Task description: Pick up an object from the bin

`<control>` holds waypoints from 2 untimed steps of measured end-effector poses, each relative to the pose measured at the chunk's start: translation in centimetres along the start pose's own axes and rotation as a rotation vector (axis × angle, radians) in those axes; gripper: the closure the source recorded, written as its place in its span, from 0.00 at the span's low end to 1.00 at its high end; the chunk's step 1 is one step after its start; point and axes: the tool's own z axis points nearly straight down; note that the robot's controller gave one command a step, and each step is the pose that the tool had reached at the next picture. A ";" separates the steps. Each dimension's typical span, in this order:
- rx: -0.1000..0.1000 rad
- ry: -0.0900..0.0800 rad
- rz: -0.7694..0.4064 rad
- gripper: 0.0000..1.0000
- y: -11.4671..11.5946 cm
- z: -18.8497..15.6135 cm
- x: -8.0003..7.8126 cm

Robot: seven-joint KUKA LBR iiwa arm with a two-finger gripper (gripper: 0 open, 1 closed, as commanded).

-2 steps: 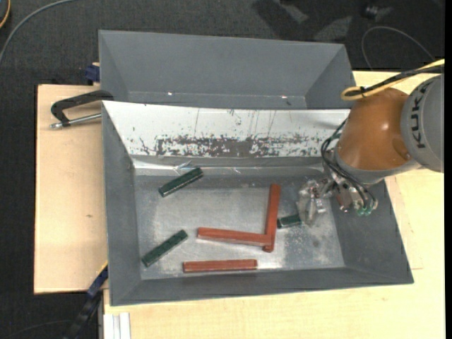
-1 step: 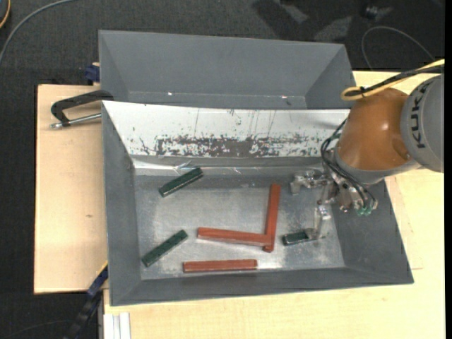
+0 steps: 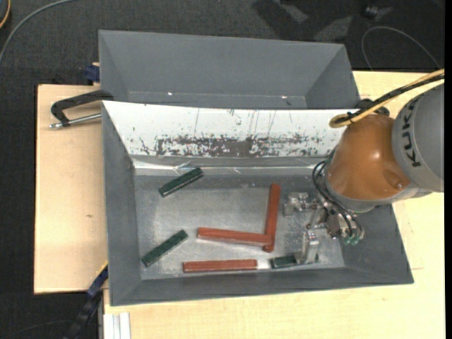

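Gripper (image 3: 309, 251) low, front-right of bin — small green block (image 3: 284, 263) just left; open or closed unclear.

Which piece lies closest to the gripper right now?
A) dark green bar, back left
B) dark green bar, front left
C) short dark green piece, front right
C: the short dark green piece lies right beside the gripper, just to its left in the camera view.
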 end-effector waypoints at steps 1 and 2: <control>-0.002 -0.002 0.113 0.00 7.1 0.0 0.0; 0.001 -0.003 0.117 1.00 6.7 0.0 0.0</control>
